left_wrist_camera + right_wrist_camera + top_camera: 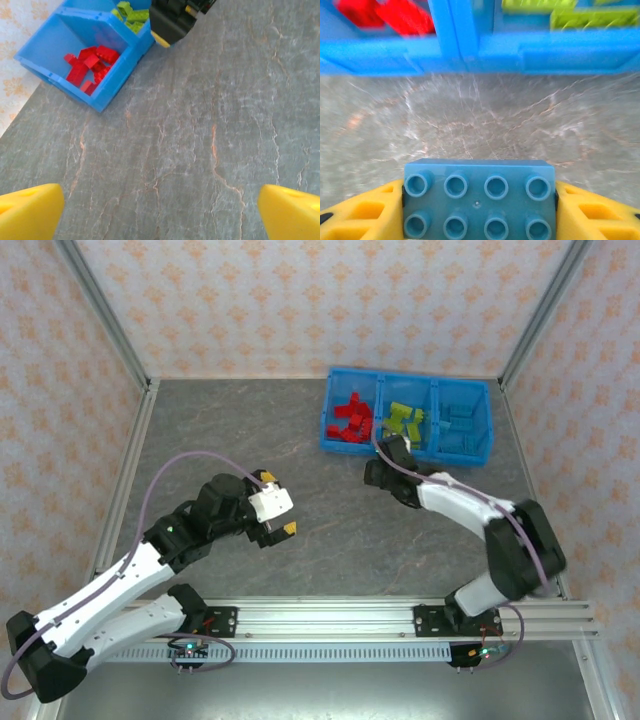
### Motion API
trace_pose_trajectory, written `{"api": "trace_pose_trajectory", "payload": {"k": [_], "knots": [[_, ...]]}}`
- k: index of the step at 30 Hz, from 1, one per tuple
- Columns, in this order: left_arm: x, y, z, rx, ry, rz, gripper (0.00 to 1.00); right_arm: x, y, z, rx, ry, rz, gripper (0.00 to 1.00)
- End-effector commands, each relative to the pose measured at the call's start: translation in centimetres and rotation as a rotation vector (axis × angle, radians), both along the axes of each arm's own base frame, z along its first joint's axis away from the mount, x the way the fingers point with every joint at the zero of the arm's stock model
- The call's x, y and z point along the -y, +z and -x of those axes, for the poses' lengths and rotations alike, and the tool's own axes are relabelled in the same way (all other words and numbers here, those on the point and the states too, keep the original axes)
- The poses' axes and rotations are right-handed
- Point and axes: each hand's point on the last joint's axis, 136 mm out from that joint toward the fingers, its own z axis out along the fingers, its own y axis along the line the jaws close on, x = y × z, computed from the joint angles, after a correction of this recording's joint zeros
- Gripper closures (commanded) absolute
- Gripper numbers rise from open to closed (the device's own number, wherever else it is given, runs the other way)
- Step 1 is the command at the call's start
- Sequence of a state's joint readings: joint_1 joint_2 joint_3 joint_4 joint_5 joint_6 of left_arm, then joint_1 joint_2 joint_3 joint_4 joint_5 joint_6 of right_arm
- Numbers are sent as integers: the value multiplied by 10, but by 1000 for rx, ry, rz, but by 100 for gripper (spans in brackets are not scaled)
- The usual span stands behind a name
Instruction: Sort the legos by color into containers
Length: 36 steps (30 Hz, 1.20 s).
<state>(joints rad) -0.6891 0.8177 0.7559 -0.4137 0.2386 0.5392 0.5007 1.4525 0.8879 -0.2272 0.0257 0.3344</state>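
From above we see the blue bin (406,418) near the desk's (300,440) far right edge, the right pincer (385,468) just before it.

The left pincer (160,210) gapes over bare desk.

The right pincer's fingers (362,212) clamp a blue brick (479,200).

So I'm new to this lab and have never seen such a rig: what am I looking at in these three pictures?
Two robot arms are bolted at the near edge of a grey table. One picture looks down from above; the other two come from cameras on each wrist. At the far side sits a blue bin with three compartments: red bricks, yellow-green bricks and blue bricks. The right gripper clamps a blue brick just in front of the bin. The left gripper is open and holds nothing.
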Motion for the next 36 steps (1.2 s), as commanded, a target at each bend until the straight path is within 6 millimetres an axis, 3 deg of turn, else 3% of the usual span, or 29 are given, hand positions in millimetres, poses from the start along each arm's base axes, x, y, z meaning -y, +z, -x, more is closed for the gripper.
{"api": "trace_pose_trajectory", "payload": {"k": [1,4,7,12,16,21,25,30,32,36], "knots": [[7,26,2,38,-15,156,0,32,47,-3,135,-132,-40,50],[9,34,4,42,-23,215,0,73,74,-14,198,-257,-132,52],[11,32,4,31,-35,210,0,127,88,-39,216,-414,-212,54],[14,27,8,9,-68,184,0,189,75,-94,134,-564,-243,56],[10,19,10,6,-83,124,0,218,54,-138,63,-641,-261,53],[7,17,12,15,-83,108,0,227,57,-157,7,-658,-245,23],[8,17,12,17,-87,110,0,219,71,-143,10,-603,-249,10],[13,10,13,-93,-82,90,0,208,80,-93,26,-533,-202,7],[10,15,6,-170,0,65,0,204,87,-68,81,-504,-150,6],[-8,24,-29,-211,306,142,0,198,95,-20,241,-459,-27,6]]}}
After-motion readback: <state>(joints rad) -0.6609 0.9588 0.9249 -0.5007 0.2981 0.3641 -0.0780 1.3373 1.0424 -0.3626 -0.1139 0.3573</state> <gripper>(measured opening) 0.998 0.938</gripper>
